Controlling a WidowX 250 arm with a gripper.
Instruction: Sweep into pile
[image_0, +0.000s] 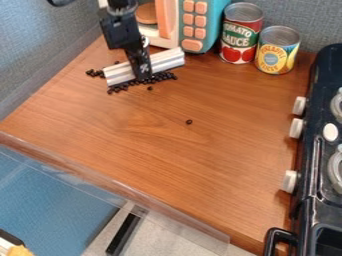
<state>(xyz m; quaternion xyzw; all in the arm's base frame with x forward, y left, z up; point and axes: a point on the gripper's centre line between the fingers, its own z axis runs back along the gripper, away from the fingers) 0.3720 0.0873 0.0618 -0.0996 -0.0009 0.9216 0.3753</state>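
The black gripper (142, 74) hangs over the upper left of the wooden surface, shut on a ridged silver-white bar (167, 59). The bar lies at a slant, its right end nearer the toy microwave, and the gripper crosses its middle. Small black beans (119, 88) lie scattered along the bar's near edge, and several more are by its left end. One stray bean (150, 88) sits just below that row. Another single bean (189, 121) lies apart, near the middle of the surface. The gripper and bar hide part of the area behind them.
A teal and white toy microwave (194, 25) stands behind the bar. Right of it are a red tomato can (240, 32) and a yellow pineapple can (276, 50). A black toy stove (314, 150) lines the right side. The wooden counter (133, 145) ends at a clear front rim.
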